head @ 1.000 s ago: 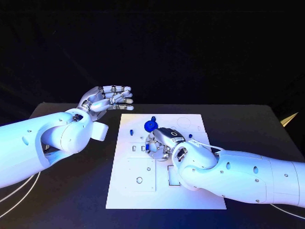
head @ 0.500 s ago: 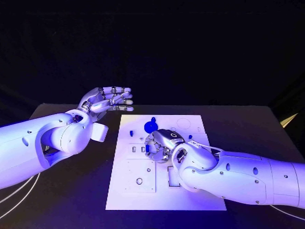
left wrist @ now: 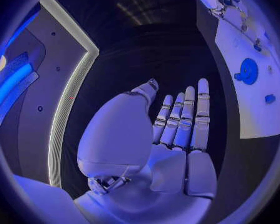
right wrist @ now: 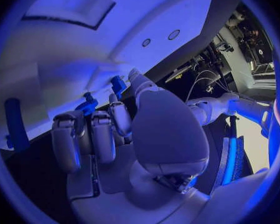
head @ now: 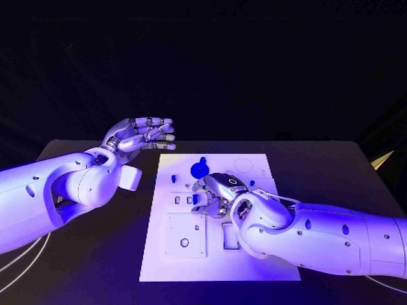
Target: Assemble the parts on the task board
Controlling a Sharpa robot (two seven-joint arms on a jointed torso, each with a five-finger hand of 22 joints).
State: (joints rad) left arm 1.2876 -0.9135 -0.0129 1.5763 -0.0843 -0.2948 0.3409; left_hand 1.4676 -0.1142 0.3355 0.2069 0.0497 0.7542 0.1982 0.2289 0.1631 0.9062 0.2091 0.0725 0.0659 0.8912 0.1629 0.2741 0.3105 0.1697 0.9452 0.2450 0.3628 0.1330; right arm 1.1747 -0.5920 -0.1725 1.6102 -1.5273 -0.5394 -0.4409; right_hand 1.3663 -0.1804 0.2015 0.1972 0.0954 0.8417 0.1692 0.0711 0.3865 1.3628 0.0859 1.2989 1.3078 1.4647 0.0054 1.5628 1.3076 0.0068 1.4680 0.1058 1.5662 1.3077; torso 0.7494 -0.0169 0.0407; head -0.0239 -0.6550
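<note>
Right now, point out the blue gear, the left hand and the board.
blue gear (head: 200,168), head view, middle of its disc.
left hand (head: 141,134), head view, its palm.
board (head: 259,260), head view, bare white corner near the robot.

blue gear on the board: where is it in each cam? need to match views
Head view: blue gear on the far part of the white board, just beyond the right hand.
Left wrist view: blue gear on the board, beyond the open left hand.
Right wrist view: cannot tell.
Shared landmark: the white board.
</note>
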